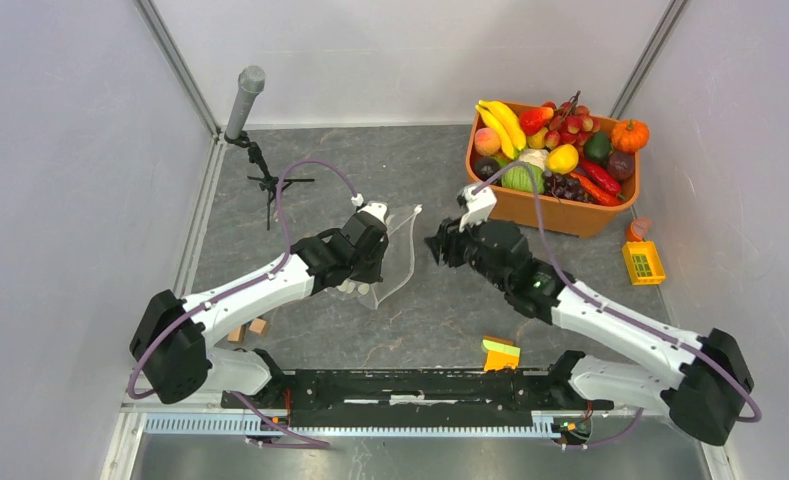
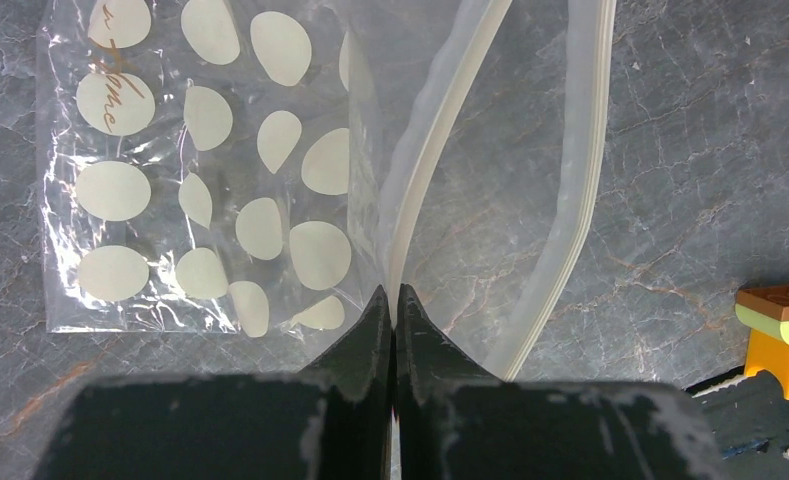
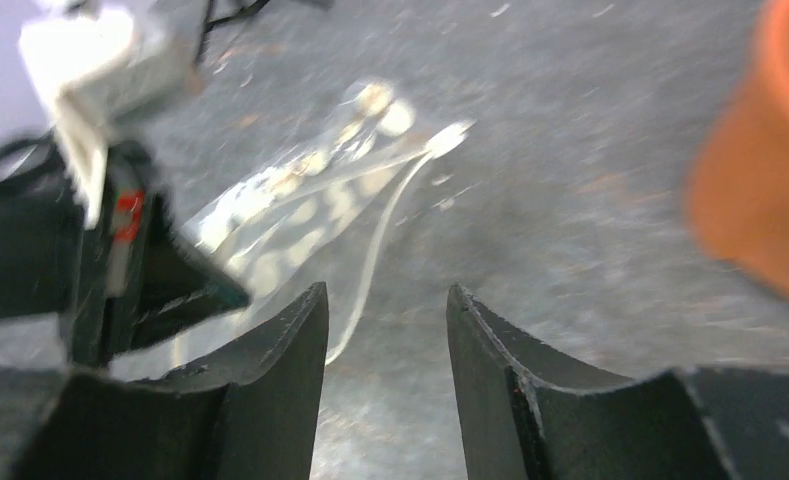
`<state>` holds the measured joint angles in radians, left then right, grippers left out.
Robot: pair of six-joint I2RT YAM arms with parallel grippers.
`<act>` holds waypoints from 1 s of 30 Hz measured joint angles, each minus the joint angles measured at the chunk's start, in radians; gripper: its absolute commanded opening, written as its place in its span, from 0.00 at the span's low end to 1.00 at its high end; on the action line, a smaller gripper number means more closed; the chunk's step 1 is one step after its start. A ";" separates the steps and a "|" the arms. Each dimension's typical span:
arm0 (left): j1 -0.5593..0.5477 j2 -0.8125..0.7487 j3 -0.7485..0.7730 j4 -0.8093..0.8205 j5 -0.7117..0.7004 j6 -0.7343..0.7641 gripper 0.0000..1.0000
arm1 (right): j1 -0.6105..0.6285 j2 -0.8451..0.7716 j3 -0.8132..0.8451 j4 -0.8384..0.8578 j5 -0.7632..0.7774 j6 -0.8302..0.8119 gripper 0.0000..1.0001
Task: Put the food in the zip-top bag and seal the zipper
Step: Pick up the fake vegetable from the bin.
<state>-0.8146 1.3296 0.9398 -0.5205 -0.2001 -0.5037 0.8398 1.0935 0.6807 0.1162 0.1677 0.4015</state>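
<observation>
The zip-top bag [image 2: 200,170], clear with pale dots, lies on the grey table between the arms [image 1: 398,250]. My left gripper [image 2: 393,292] is shut on one strip of the zipper [image 2: 440,150]. The other strip [image 2: 575,200] curves away to the right, so the bag's mouth gapes. My right gripper [image 3: 387,290] is open and holds nothing. It hangs just right of the bag [image 3: 310,210], near the tub [image 1: 438,245]. The food [image 1: 560,158], a heap of glossy toy fruits and vegetables, fills the orange tub [image 1: 530,205] at the back right.
An orange and green block [image 1: 500,352] sits near the front edge [image 2: 785,330]. A yellow crate [image 1: 643,262] and a small orange piece [image 1: 638,228] lie right of the tub. Small wooden blocks [image 1: 248,330] lie by the left arm. A tripod with a grey cylinder [image 1: 250,100] stands back left.
</observation>
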 measured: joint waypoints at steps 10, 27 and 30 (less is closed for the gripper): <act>0.000 0.000 0.000 0.007 0.002 0.000 0.02 | -0.392 -0.023 0.464 -0.262 0.180 -0.234 0.54; 0.000 -0.003 0.000 0.023 0.031 0.001 0.02 | -1.017 0.235 0.473 -0.344 -0.256 -0.199 0.66; 0.001 -0.003 0.000 0.026 0.047 0.001 0.02 | -1.047 0.235 0.468 -0.350 -0.287 -0.213 0.66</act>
<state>-0.8135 1.3266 0.9398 -0.4946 -0.1535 -0.5026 -0.2073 1.3285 1.1488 -0.2340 -0.1196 0.1883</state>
